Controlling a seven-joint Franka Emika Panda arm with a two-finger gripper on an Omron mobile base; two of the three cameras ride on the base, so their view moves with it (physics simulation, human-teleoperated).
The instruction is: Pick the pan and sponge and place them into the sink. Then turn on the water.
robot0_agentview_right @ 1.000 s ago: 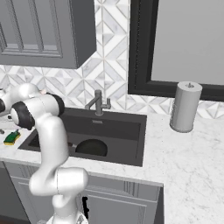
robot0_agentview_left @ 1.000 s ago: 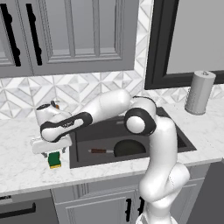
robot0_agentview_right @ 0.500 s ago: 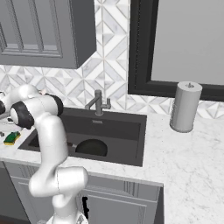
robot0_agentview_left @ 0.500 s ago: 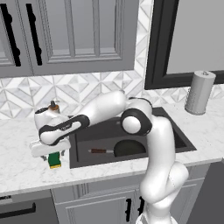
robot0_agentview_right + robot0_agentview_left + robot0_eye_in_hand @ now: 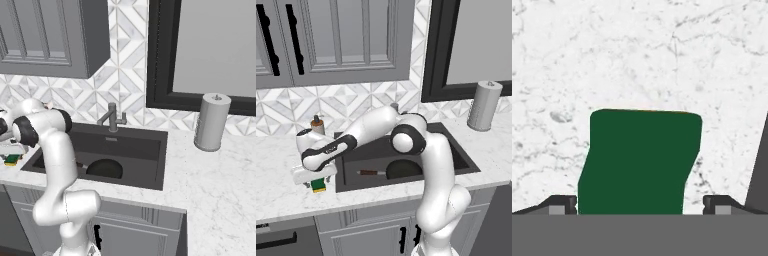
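Readable text, labels, brands, numbers, signs: none for you to log; no lettering shows on the sponge (image 5: pixel 639 162), the paper towel roll (image 5: pixel 212 122), the cabinet doors (image 5: pixel 336 40) or the bench (image 5: pixel 220 175)

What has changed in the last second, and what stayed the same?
The gripper has come down lower over the sponge on the counter, its jaws open on either side of it and not yet closed. The sponge itself has not moved. The pan still lies in the sink, and no water runs from the faucet.
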